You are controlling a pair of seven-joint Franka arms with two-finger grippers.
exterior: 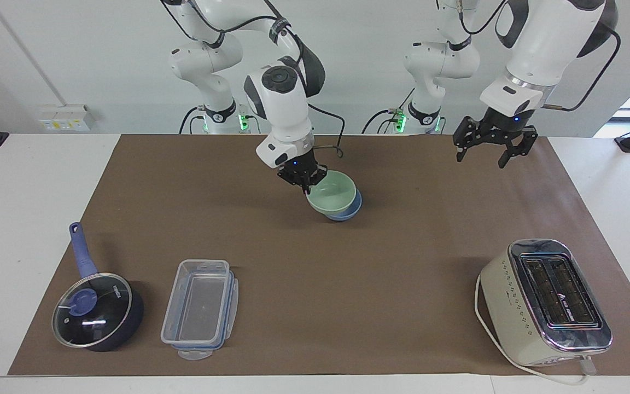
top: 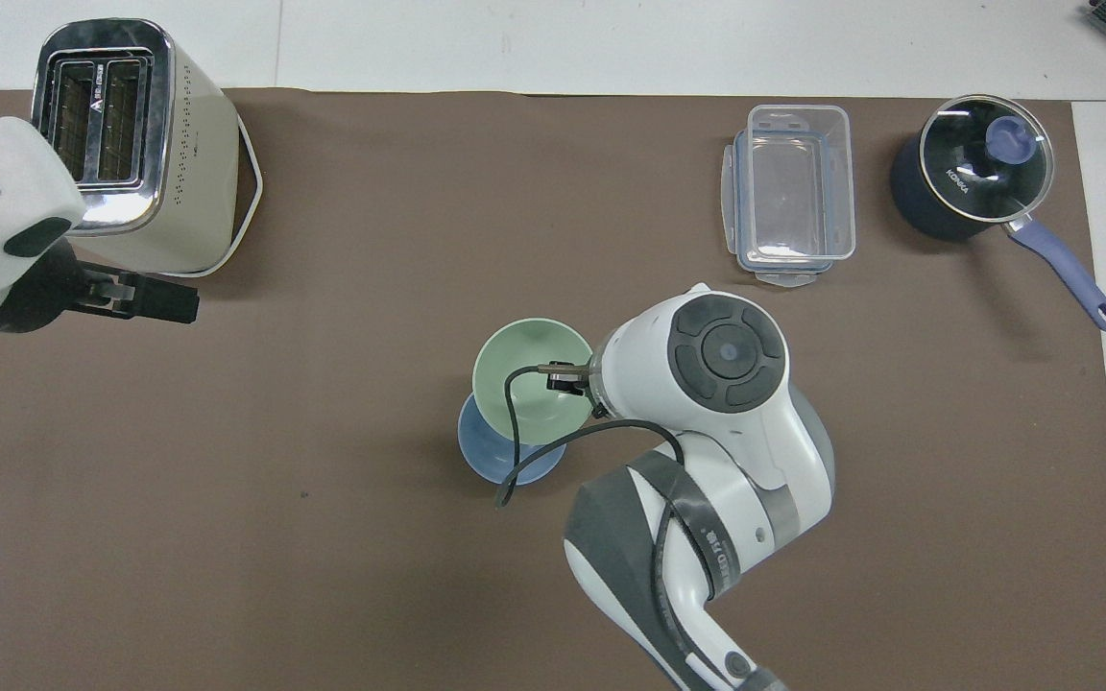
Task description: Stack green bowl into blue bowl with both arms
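Observation:
My right gripper is shut on the rim of the pale green bowl, on the side toward the right arm's end. It holds that bowl slightly tilted over the blue bowl. The blue bowl rests on the brown mat and only its edge shows under the green one. I cannot tell whether the two bowls touch. My left gripper hangs open and empty in the air over the mat, toward the left arm's end.
A cream toaster with a trailing cord stands toward the left arm's end, farther from the robots. A clear plastic container and a lidded dark blue saucepan sit toward the right arm's end.

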